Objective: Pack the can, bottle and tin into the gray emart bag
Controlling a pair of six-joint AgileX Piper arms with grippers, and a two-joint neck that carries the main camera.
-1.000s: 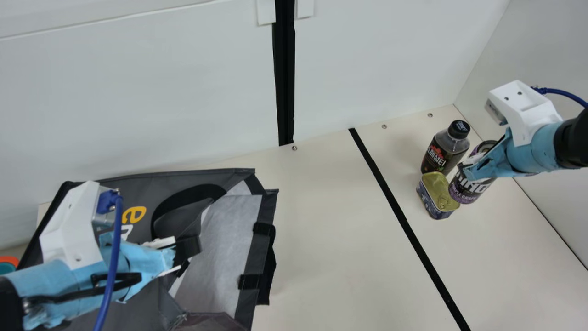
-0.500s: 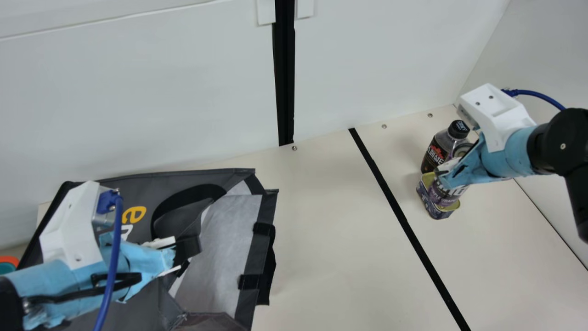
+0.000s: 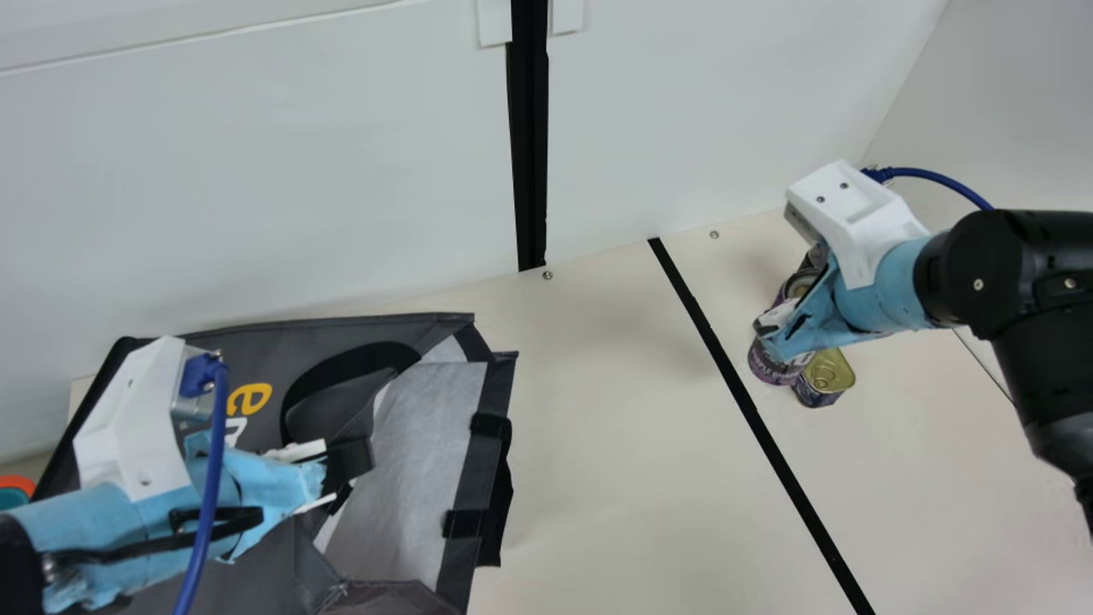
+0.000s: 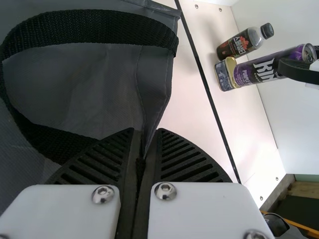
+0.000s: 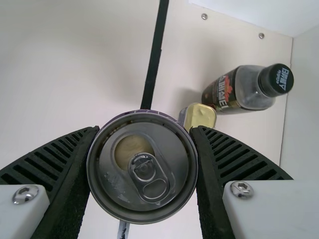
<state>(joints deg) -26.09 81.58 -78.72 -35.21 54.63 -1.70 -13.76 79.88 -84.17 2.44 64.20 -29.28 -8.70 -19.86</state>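
One gray emart bag (image 3: 256, 350) has its fabric clenched in the left claw (image 3: 325, 472); the right claw (image 3: 773, 330) grasps one upright can (image 5: 144, 164) between its fingers; one bottle (image 5: 249, 87) stands near that claw; one tin (image 5: 201, 116) sits close by, just beside the bottle

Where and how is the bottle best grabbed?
I'd grip the bottle around its upper body, below the cap, coming down from above: it stands upright with rounded sides, and the low tin close beside its base leaves the upper part freer.
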